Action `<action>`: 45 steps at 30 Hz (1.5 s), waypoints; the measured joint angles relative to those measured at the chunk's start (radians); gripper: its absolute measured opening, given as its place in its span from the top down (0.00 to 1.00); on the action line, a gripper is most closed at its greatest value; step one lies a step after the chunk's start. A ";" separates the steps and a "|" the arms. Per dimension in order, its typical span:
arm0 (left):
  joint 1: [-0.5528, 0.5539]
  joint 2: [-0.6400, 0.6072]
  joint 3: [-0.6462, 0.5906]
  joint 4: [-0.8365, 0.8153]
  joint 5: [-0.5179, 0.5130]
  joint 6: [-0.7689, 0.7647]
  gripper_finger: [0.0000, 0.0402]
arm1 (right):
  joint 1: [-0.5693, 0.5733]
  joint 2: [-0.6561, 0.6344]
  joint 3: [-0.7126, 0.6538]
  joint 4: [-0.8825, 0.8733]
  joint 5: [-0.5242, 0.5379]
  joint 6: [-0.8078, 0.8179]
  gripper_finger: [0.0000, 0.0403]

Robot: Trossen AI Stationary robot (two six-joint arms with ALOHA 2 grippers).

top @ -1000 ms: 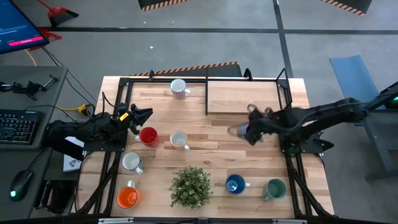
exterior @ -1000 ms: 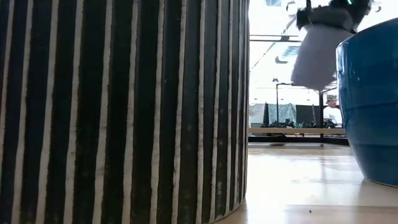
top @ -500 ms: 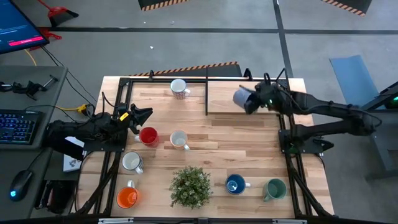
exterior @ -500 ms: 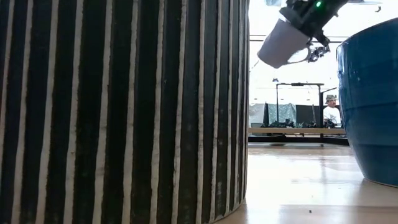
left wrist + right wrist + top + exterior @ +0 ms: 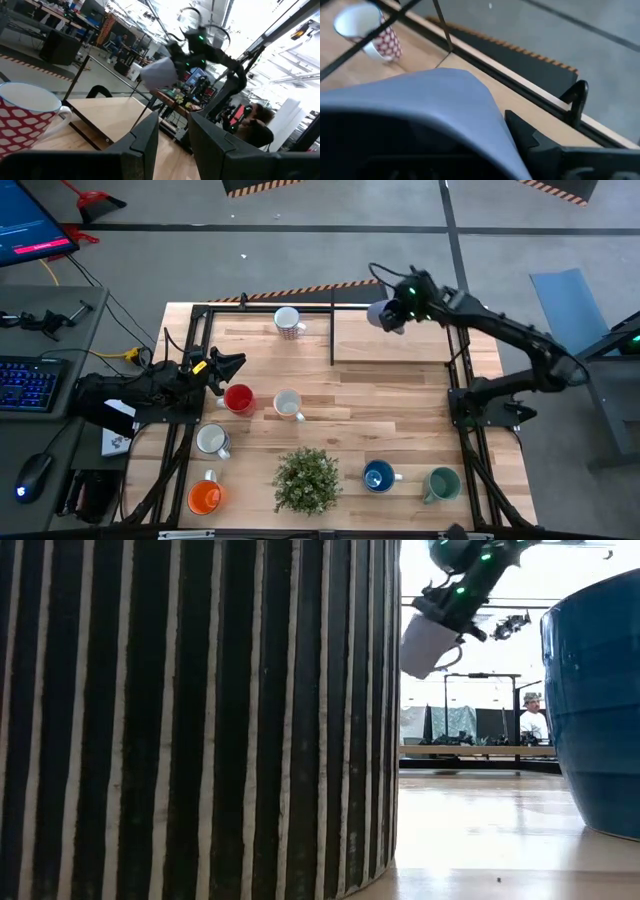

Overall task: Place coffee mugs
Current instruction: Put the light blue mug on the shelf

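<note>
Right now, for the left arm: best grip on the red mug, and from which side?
Pinch the red mug by its rim and wall, coming straight down. It stands upright with its mouth open upward, right beside the left gripper. Its handle sticks out to the left; go for the side facing that gripper, away from the white mug on its other side.

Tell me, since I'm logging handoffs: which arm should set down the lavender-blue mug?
The right: its gripper already holds the lavender-blue mug above the table's far edge. The left gripper waits by the red mug.
</note>
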 joint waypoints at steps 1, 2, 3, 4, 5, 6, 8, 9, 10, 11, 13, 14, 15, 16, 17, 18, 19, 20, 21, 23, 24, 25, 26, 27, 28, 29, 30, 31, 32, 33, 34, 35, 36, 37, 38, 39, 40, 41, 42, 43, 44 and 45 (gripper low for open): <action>0.000 0.000 0.000 -0.003 0.000 0.000 0.76 | -0.005 0.043 0.041 -0.023 -0.010 -0.020 0.98; 0.000 0.000 0.000 -0.006 0.000 0.000 0.76 | -0.010 0.087 0.087 -0.050 -0.017 -0.038 0.98; 0.000 0.000 0.000 -0.012 0.000 0.000 0.76 | -0.014 0.130 0.131 -0.078 -0.024 -0.054 0.98; 0.000 0.000 0.000 -0.019 0.000 0.000 0.76 | -0.018 0.174 0.175 -0.105 -0.028 -0.070 0.98; 0.000 0.000 0.000 -0.027 0.000 0.000 0.76 | -0.022 0.217 0.217 -0.132 -0.029 -0.082 0.98; 0.000 0.000 0.000 -0.033 0.000 -0.001 0.76 | -0.025 0.260 0.260 -0.157 -0.031 -0.095 0.98; 0.000 0.000 0.000 -0.045 0.000 -0.001 0.76 | -0.027 0.337 0.337 -0.205 -0.035 -0.124 0.98; 0.000 0.000 0.000 -0.050 0.000 -0.001 0.76 | -0.027 0.371 0.370 -0.226 -0.035 -0.139 0.98; 0.000 0.000 0.000 -0.052 0.000 -0.001 0.76 | -0.027 0.404 0.403 -0.242 -0.035 -0.156 0.98; 0.000 0.000 0.000 -0.051 0.000 -0.001 0.76 | -0.026 0.435 0.431 -0.254 -0.036 -0.167 0.98; 0.000 0.000 0.000 -0.051 0.000 -0.001 0.76 | -0.022 0.491 0.479 -0.269 -0.035 -0.184 0.98; 0.000 0.000 0.000 -0.050 0.000 -0.001 0.76 | -0.022 0.517 0.501 -0.274 -0.039 -0.193 0.98; 0.000 0.000 0.000 -0.049 0.000 -0.001 0.76 | -0.022 0.540 0.519 -0.278 -0.047 -0.203 0.98; 0.000 0.000 0.000 -0.048 0.000 -0.001 0.76 | -0.022 0.562 0.535 -0.283 -0.056 -0.206 0.98; 0.000 0.000 0.000 -0.048 0.000 -0.001 0.76 | -0.022 0.583 0.548 -0.288 -0.064 -0.207 0.98; 0.000 0.000 0.000 -0.048 0.000 -0.001 0.76 | -0.022 0.602 0.559 -0.295 -0.072 -0.208 0.98; 0.000 0.000 0.000 -0.048 0.000 -0.001 0.76 | -0.022 0.619 0.565 -0.295 -0.078 -0.208 0.98; 0.000 0.000 0.000 -0.048 0.000 -0.001 0.76 | -0.021 0.634 0.568 -0.294 -0.080 -0.208 0.98; 0.000 0.000 0.000 -0.048 0.000 -0.001 0.76 | -0.020 0.646 0.569 -0.291 -0.079 -0.208 0.98; 0.000 0.000 0.000 -0.048 0.000 -0.001 0.76 | -0.018 0.662 0.569 -0.289 -0.079 -0.208 0.98; 0.000 0.000 0.000 -0.048 0.000 -0.001 0.76 | -0.018 0.670 0.569 -0.287 -0.079 -0.209 0.98; 0.000 0.000 0.000 -0.048 0.000 -0.001 0.76 | -0.018 0.677 0.569 -0.284 -0.078 -0.208 0.98; 0.000 0.000 0.000 -0.048 0.000 -0.001 0.76 | -0.018 0.683 0.569 -0.282 -0.078 -0.208 0.98; 0.000 0.000 0.000 -0.048 0.000 -0.001 0.76 | -0.016 0.689 0.569 -0.279 -0.078 -0.209 0.98; 0.000 0.000 0.000 -0.047 0.000 -0.001 0.76 | -0.015 0.695 0.569 -0.271 -0.078 -0.209 0.98; 0.000 0.000 0.000 -0.047 0.000 -0.001 0.76 | -0.014 0.699 0.569 -0.262 -0.078 -0.208 0.98; 0.000 0.000 0.000 -0.047 0.000 -0.001 0.76 | -0.013 0.704 0.570 -0.257 -0.077 -0.208 0.98; 0.000 0.000 0.000 -0.047 0.000 -0.001 0.76 | -0.011 0.709 0.570 -0.254 -0.077 -0.208 0.98; 0.000 0.000 0.000 -0.047 0.000 -0.001 0.76 | -0.009 0.714 0.570 -0.252 -0.077 -0.206 0.98; 0.000 0.000 0.000 -0.047 0.000 -0.001 0.76 | -0.006 0.718 0.570 -0.247 -0.076 -0.205 0.98; 0.000 0.000 0.000 -0.047 0.000 0.000 0.76 | -0.003 0.722 0.570 -0.239 -0.076 -0.202 0.98; 0.000 0.000 0.000 -0.047 0.000 -0.001 0.76 | -0.002 0.724 0.570 -0.231 -0.075 -0.201 0.98; 0.000 0.000 0.000 -0.047 0.000 -0.001 0.76 | 0.000 0.726 0.570 -0.224 -0.072 -0.201 0.98; 0.000 0.000 0.000 -0.047 0.000 0.000 0.76 | 0.001 0.730 0.570 -0.219 -0.069 -0.200 0.98; 0.000 0.000 0.000 -0.047 0.000 -0.001 0.76 | 0.004 0.735 0.571 -0.216 -0.069 -0.198 0.98; 0.000 0.000 0.000 -0.047 0.000 -0.001 0.76 | 0.006 0.742 0.571 -0.217 -0.068 -0.198 0.98; 0.000 0.000 0.000 -0.047 0.000 -0.001 0.76 | 0.007 0.746 0.570 -0.217 -0.061 -0.199 0.98; 0.000 0.000 0.000 -0.047 0.000 -0.001 0.76 | 0.008 0.746 0.570 -0.215 -0.056 -0.199 0.98; 0.000 0.000 0.000 -0.047 0.000 -0.001 0.76 | 0.008 0.746 0.570 -0.209 -0.050 -0.199 0.98; 0.000 0.000 0.000 -0.047 0.000 -0.001 0.76 | 0.007 0.745 0.570 -0.199 -0.045 -0.199 0.98; 0.000 0.000 0.000 -0.047 0.000 -0.001 0.76 | 0.007 0.745 0.570 -0.193 -0.038 -0.199 0.98; 0.000 0.000 0.000 -0.047 0.000 -0.001 0.76 | 0.007 0.745 0.570 -0.194 -0.030 -0.200 0.98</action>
